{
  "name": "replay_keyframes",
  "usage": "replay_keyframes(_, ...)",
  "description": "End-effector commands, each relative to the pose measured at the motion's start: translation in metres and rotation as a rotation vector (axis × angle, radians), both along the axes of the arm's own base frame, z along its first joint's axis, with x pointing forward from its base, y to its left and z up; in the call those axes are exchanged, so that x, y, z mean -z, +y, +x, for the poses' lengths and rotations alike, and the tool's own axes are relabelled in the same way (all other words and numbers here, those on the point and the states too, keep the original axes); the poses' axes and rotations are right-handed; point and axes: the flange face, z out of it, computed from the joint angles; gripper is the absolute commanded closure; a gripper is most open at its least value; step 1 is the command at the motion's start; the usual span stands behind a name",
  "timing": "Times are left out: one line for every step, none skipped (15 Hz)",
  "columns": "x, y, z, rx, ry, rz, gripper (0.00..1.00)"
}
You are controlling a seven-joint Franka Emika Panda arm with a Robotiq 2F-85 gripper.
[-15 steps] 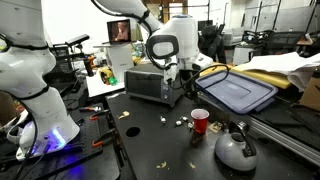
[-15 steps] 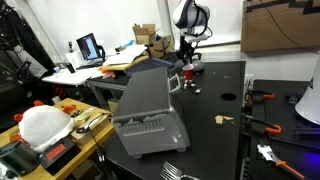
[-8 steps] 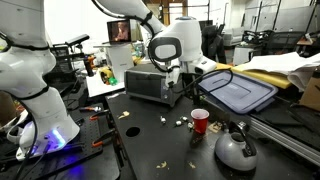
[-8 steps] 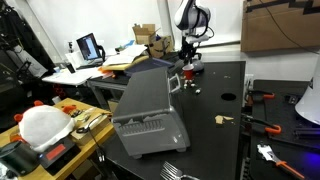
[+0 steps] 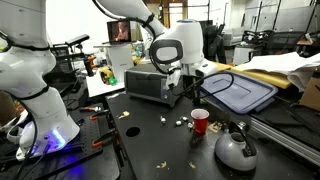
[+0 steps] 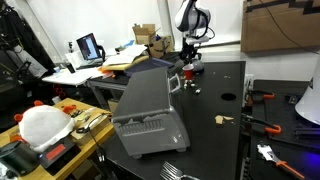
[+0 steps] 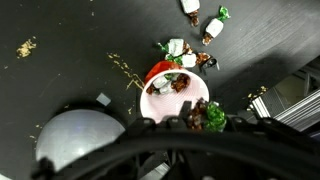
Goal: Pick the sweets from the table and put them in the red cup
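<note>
we see a wide matte black counter (image 5: 150, 150) in a cluttered lab, with desks, a laptop (image 6: 90, 46) and a cardboard box (image 6: 280, 25) around it. the arm's white base (image 5: 30, 90) stands at the counter's edge. a dark blue tray lies on the desk beyond the counter's edge. on the counter, from large to small, are a grey toaster oven (image 5: 150, 85), a round silver kettle (image 5: 235, 150), the red cup (image 5: 200, 121) just beside the kettle, and the sweets (image 7: 212, 25) scattered near the cup. from above, the cup's pale inside already has a few sweets in it, and others lie against its outer wall.

the gripper (image 7: 204, 122) hangs over the cup's edge, pinching a green-wrapped sweet (image 7: 212, 116) between its fingers.

compared with a second ago, the arm's white wrist has eased slightly toward the cup in the first exterior view. the cup, the kettle and the loose sweets lie where they were.

in the exterior views the gripper is too dark and small for us to read its fingers, and the sweets are mere specks. the wrist view cuts off the gripper body and part of the kettle at the bottom edge, so only the fingertips and the held sweet show clearly.
</note>
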Motion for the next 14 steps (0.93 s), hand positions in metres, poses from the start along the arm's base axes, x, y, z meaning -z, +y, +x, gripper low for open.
replay_keyframes(-0.0043, -0.0025, 0.0039, 0.023, -0.01, -0.007, 0.5)
replay_keyframes(-0.0045, -0.0025, 0.0038, 0.023, -0.01, -0.006, 0.42)
replay_keyframes(-0.0047, -0.0025, 0.0037, 0.023, -0.011, -0.005, 0.35)
replay_keyframes(-0.0048, -0.0029, 0.0041, 0.023, -0.011, -0.005, 0.28)
replay_keyframes(-0.0049, -0.0034, 0.0044, 0.023, -0.012, -0.004, 0.19)
replay_keyframes(-0.0055, -0.0038, 0.0046, 0.023, -0.014, -0.004, 0.13)
replay_keyframes(-0.0061, -0.004, 0.0046, 0.023, -0.015, -0.003, 0.05)
replay_keyframes(-0.0066, -0.0042, 0.0045, 0.024, -0.016, -0.002, 0.01)
replay_keyframes(-0.0073, -0.0043, 0.0038, 0.022, -0.015, 0.001, 0.0)
replay_keyframes(-0.0077, -0.0043, 0.0033, 0.021, -0.014, 0.003, 0.0)
replay_keyframes(-0.0079, -0.0043, 0.0026, 0.018, -0.011, 0.005, 0.0)
replay_keyframes(-0.0101, -0.0028, -0.0015, 0.012, -0.003, 0.009, 0.0)
replay_keyframes(-0.0103, -0.0023, -0.0029, 0.005, 0.005, 0.013, 0.0)
replay_keyframes(-0.0104, -0.0015, -0.0048, -0.004, 0.019, 0.018, 0.0)
